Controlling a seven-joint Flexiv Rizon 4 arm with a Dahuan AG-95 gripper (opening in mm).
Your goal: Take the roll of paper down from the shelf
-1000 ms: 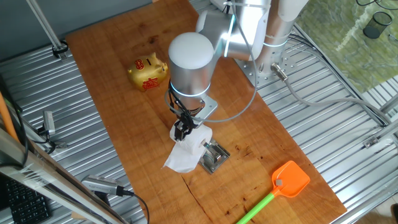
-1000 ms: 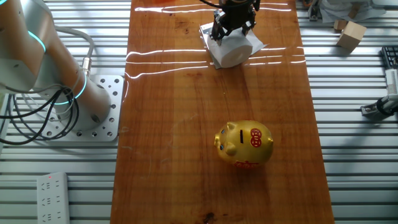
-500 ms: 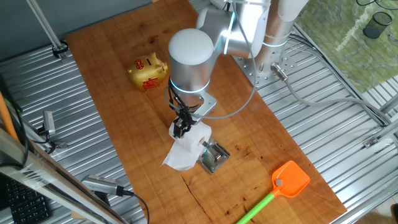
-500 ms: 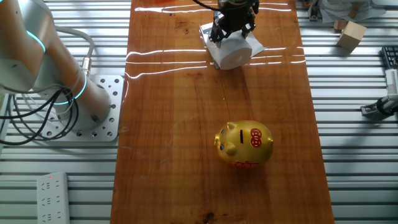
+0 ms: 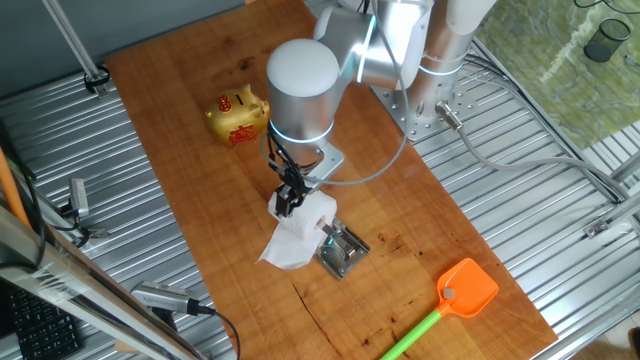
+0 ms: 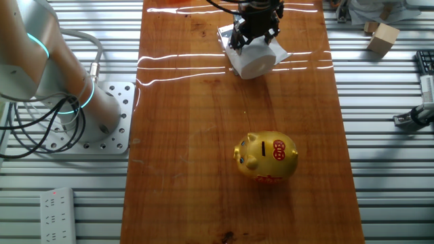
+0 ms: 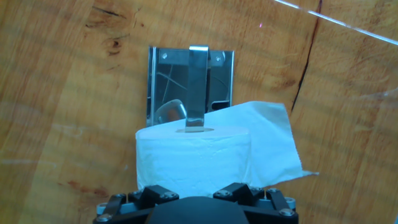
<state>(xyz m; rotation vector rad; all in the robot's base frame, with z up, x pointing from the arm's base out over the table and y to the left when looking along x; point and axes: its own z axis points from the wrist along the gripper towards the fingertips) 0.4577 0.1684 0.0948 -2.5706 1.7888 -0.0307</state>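
Note:
The white roll of paper (image 5: 308, 222) is held in my gripper (image 5: 291, 197), which is shut on it from above. Its wrinkled tail (image 5: 283, 250) hangs onto the table. The silver shelf (image 5: 343, 251) lies just right of the roll. In the hand view the roll (image 7: 193, 155) sits in front of the shelf's plate (image 7: 160, 81), and the tip of the shelf's bar (image 7: 197, 87) still reaches the mouth of the roll's core. My gripper (image 7: 196, 190) grips the roll's near end, and the fingertips are hidden. In the other fixed view the roll (image 6: 256, 61) is below my gripper (image 6: 252, 35).
A golden piggy bank (image 5: 238, 116) stands at the back left, also in the other fixed view (image 6: 266, 157). An orange-headed swatter (image 5: 465, 290) lies at the front right. The robot's base (image 5: 430, 60) stands at the table's far right edge.
My gripper has moved a little to the left with the roll, drawing it along the bar away from the shelf's plate. More of the silver shelf now shows.

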